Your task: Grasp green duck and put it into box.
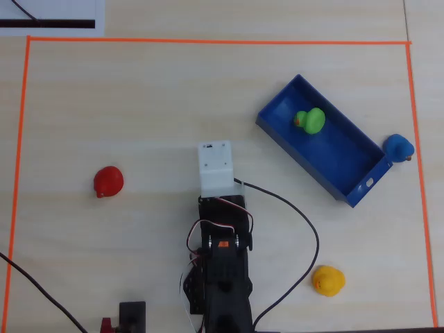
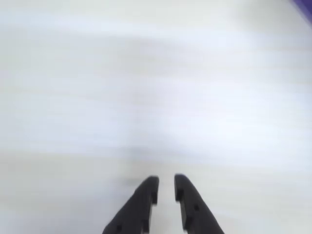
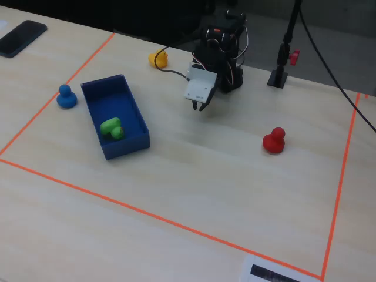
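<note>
The green duck [image 1: 310, 121] lies inside the blue box [image 1: 340, 158], near the end away from the holed wall. In the fixed view the green duck [image 3: 111, 128] lies on its side in the box [image 3: 126, 148]. My gripper [image 3: 200, 107] hangs above bare table to the right of the box in that view, well apart from it. In the wrist view the gripper [image 2: 166, 181] holds nothing, with a narrow gap between its black fingers over blurred table. In the overhead view the white wrist housing [image 1: 214, 166] hides the fingers.
A blue duck [image 1: 399, 148] stands just outside the box's holed end. A yellow duck [image 1: 328, 280] and a red duck [image 1: 109, 182] stand on the table. Orange tape [image 1: 208, 41] borders the work area. Cables [image 1: 305, 229] trail from the arm base.
</note>
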Robot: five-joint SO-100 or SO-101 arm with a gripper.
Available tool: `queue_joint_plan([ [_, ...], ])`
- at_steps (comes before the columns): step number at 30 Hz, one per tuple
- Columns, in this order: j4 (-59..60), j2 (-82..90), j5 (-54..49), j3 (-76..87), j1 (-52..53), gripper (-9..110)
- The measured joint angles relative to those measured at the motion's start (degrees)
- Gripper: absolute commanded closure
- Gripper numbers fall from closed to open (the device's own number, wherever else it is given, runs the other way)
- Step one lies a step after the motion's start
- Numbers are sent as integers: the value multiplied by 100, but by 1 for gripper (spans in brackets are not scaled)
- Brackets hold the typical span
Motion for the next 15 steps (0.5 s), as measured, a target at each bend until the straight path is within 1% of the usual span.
queue_joint_plan([
  [6, 264, 70, -9, 308, -167, 101],
  [11, 738, 123, 26, 413, -220, 101],
  [15, 782, 158, 88, 404, -281, 101],
])
